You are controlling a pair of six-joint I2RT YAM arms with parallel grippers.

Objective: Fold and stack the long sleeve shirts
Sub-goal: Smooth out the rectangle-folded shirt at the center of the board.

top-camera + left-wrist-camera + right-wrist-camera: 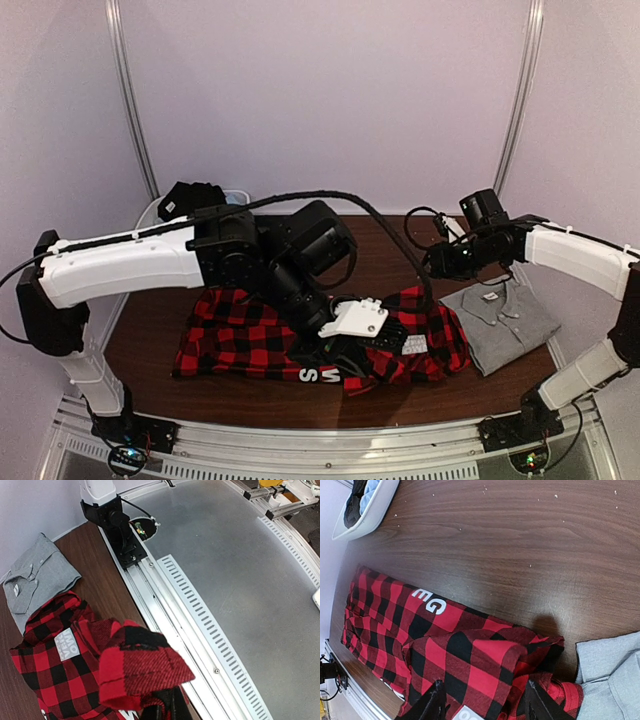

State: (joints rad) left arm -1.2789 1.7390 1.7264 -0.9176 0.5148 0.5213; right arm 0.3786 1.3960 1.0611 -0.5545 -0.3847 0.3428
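Flannel shirt [240, 335], red-and-black check, lies spread along the near edge of the surface [390, 250], roughly centre. I see the left end effector [159, 711] clamped tight on a bunched fold of its near hem, with the cloth lifted off the surface there. White label [67, 644] faces up by the collar end. Grey shirt [500, 322] sits folded just right of the flannel, edges touching. Right end effector [485, 702] hangs over the flannel's right end, jaws about half apart with nothing between them; I can't tell if the tips touch cloth. White tub [375, 515] is at the far left corner, with dark and blue cloth inside.
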